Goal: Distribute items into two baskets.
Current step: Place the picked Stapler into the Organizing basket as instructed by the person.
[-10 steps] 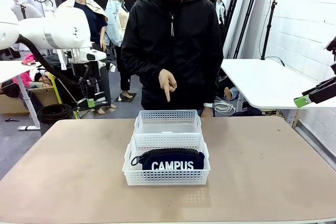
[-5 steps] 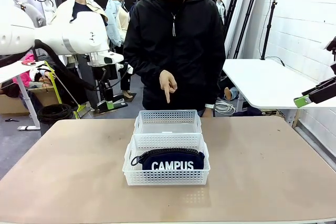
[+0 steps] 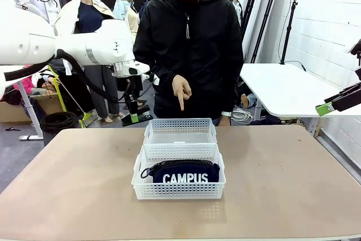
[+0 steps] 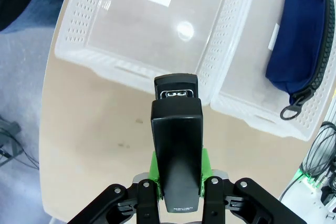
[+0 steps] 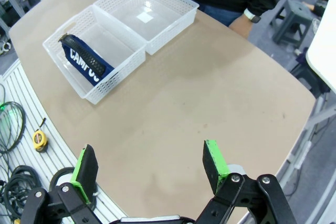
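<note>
Two white baskets (image 3: 179,156) sit end to end on our table (image 3: 282,179), below and ahead of our left gripper (image 4: 178,182), which clamps the black stapler (image 4: 177,145) beside the empty far basket (image 4: 157,30). Our right gripper (image 5: 152,174) hangs wide apart, holding nothing. Navy CAMPUS pouch (image 3: 185,173) lies in the near basket (image 3: 179,174).

1. Worktop (image 3: 293,184): tan, matte surface with rounded corners.
2. Right wall (image 3: 333,21): white painted brick.
3. White side table (image 3: 282,91) stands against that wall, close to the worktop.
4. Floor (image 3: 22,150): grey, with coiled black cable (image 3: 59,121) lying on it at left.
5. Black tripod stand (image 3: 289,23) upright beside the wall.
6. Lighting: even and bright.
</note>
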Robot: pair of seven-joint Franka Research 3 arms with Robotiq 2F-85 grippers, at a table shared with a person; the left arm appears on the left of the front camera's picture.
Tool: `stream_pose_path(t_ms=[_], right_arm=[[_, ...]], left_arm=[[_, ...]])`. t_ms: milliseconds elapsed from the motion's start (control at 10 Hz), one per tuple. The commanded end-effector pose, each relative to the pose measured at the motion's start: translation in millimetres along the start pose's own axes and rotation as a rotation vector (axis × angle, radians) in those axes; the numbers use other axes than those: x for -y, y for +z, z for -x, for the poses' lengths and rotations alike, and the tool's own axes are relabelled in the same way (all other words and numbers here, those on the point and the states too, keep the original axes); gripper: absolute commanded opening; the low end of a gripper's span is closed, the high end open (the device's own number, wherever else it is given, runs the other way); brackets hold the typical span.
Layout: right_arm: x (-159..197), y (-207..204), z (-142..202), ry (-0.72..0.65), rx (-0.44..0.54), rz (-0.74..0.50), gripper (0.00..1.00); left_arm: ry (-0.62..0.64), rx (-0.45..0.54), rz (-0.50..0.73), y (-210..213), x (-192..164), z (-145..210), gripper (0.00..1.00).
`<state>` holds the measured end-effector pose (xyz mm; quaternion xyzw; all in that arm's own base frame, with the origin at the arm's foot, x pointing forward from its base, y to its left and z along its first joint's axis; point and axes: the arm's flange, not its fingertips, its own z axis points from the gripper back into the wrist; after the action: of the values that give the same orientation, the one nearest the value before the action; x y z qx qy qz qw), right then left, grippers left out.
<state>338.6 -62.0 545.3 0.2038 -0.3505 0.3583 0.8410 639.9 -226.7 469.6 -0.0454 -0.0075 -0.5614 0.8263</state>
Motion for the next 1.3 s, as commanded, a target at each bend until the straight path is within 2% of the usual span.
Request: stream_pose_path(t_ms=[0,700,1200], right_arm=[[0.1,-1.4,0.0,-0.010,0.013,-0.012,1.00],[0.1,-1.4,0.0,-0.010,0.013,-0.012,1.00],[0.1,-1.4,0.0,-0.010,0.013,-0.012,1.00]], left_arm=[[-0.007,0.009,-0.028,-4.0,-3.2,-22.5,0.00],[-0.085,0.003,-0.037,-31.9,-0.2,-96.3,0.00],[-0.133,-0.025,-0.014,-63.8,-16.3,-120.1,0.00]])
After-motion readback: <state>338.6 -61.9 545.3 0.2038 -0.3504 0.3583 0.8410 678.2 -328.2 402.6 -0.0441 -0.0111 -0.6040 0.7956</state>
